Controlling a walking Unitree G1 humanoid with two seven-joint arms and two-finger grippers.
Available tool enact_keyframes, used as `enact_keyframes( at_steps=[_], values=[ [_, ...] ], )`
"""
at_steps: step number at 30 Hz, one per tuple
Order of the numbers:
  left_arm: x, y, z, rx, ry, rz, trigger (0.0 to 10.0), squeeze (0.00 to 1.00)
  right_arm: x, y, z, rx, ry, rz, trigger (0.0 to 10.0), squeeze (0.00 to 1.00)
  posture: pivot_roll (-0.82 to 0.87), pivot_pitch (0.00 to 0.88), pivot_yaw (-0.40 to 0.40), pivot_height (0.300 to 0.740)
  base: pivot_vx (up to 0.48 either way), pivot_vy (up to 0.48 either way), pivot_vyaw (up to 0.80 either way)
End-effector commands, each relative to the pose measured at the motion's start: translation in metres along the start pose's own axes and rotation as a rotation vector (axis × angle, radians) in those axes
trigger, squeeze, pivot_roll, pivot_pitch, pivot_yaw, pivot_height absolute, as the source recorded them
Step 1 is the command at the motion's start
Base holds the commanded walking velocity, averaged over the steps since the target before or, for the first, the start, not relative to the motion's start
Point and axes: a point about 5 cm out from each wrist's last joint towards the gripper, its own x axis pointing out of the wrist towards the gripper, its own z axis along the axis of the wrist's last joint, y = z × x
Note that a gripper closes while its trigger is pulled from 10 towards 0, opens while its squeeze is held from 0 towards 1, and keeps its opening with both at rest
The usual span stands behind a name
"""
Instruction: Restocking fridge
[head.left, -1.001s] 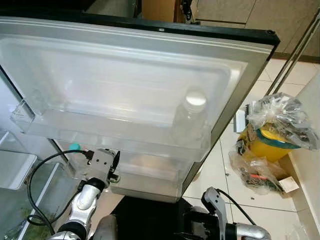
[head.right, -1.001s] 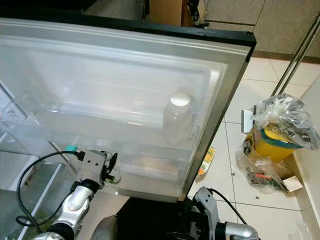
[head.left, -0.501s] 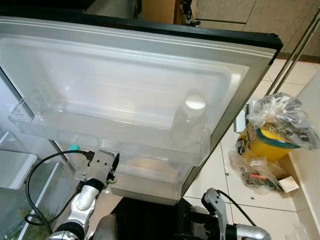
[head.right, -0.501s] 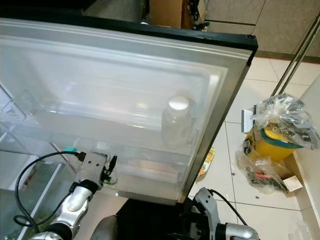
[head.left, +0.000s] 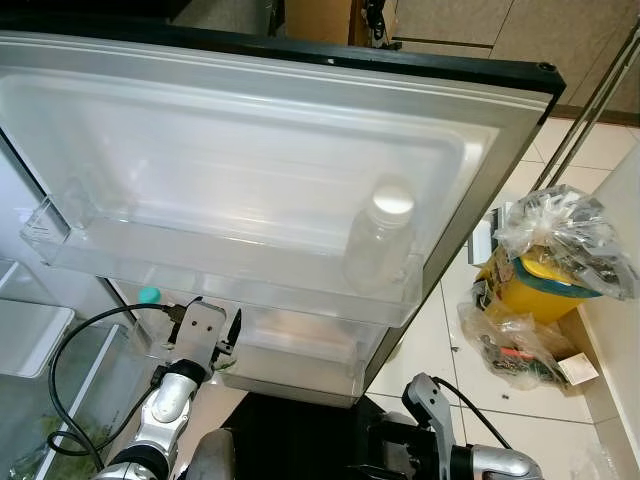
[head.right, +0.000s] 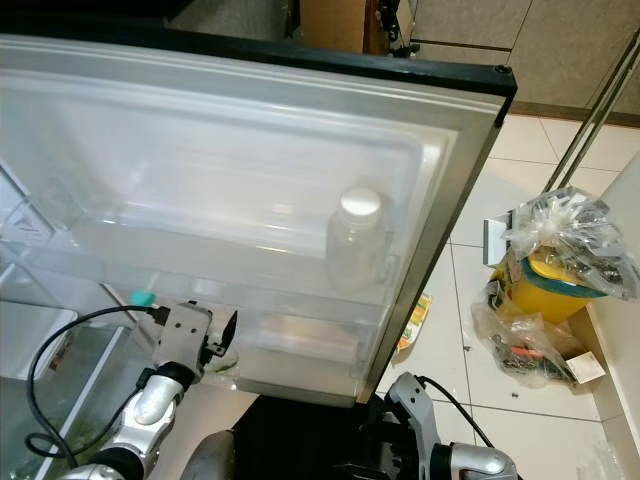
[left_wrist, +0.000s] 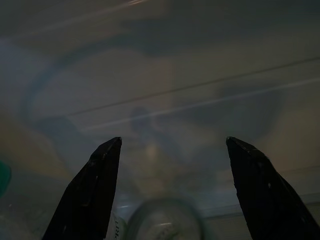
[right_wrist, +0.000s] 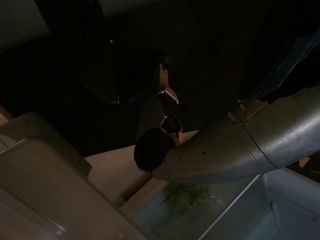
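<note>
Left gripper (left_wrist: 170, 145) wide apart (holding nothing)

A clear plastic bottle with a white cap (head.left: 381, 245) stands in the open fridge door's upper shelf (head.left: 200, 270), right end; a yellow bagged bucket (head.left: 545, 280) sits on the floor to the right.
</note>
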Motion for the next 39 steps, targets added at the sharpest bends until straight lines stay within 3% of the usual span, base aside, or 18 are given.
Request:
enact_keyframes(
  at_steps=[1, 17, 39],
  values=[
    [-0.01, 0.005, -0.01, 0.009, 0.047, 0.008, 10.0, 0.0, -0.001, 0.002, -0.004, 0.009, 0.012, 0.006, 10.0, 0.0, -0.14, 0.231, -0.041, 0.59, 0.0, 0.0, 0.0],
    [-0.019, 0.019, -0.01, 0.011, 0.006, 0.063, 10.0, 0.0, 0.001, -0.003, 0.0, 0.0, 0.015, 0.003, 10.0, 0.0, -0.12, 0.212, -0.041, 0.59, 0.0, 0.0, 0.0],
    [-0.045, 0.03, -0.019, 0.015, -0.001, 0.103, 10.0, 0.0, 0.005, -0.009, 0.006, -0.012, 0.005, 0.003, 10.0, 0.0, -0.09, 0.19, -0.038, 0.59, 0.0, 0.0, 0.0]
  ],
)
